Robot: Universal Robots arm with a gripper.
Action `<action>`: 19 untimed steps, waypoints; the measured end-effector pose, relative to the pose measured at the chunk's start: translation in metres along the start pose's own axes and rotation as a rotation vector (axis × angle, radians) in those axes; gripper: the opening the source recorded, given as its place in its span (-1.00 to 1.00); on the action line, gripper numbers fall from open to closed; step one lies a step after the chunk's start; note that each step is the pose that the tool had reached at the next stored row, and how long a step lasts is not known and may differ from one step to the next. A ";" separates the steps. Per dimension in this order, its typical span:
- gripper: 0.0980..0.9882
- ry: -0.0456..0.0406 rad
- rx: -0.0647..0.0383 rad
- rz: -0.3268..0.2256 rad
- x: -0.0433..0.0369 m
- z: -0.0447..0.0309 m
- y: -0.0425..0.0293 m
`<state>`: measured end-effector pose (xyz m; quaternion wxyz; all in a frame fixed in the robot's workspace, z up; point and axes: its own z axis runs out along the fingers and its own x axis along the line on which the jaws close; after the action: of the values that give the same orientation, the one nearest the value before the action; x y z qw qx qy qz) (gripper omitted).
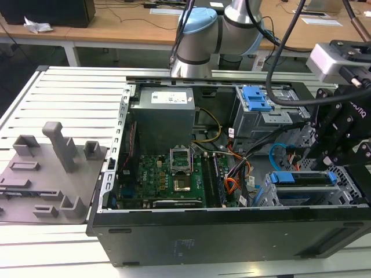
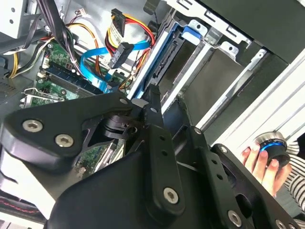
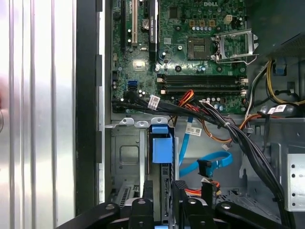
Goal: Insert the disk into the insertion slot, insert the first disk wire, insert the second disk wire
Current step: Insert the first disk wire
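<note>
The disk [image 1: 301, 178], silver in a bright blue carrier, sits edge-up inside the insertion slot [image 1: 271, 198] at the case's front corner, on the exterior view's right. My gripper [image 1: 331, 167] is at the disk's end. In the first wrist view its fingers [image 3: 147, 191] are on both sides of the disk [image 3: 161, 145], part open, not shut on it. The slot's metal wall [image 3: 125, 155] stands beside the disk. The second disk wire [image 1: 278, 152], a light-blue loop, lies free next to the slot, with its dark connector [image 3: 204, 168] loose. In the second wrist view the wire [image 2: 90, 71] curls over the motherboard.
A taller grey cage with a blue bracket [image 1: 255, 97] stands behind the slot. A bundle of orange, red, yellow and black wires [image 2: 125, 36] hangs near the disk's edge. Black cables [image 3: 238, 138] cross the case. A person's hand [image 2: 259, 164] holds a knob outside the case.
</note>
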<state>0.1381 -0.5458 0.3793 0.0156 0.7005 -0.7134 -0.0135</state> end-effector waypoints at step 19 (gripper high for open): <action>-0.54 0.0020 0.000 0.000 -0.0528 -0.0073 -0.0004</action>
<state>0.1397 -0.4930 0.3864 0.0163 0.7005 -0.7134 -0.0128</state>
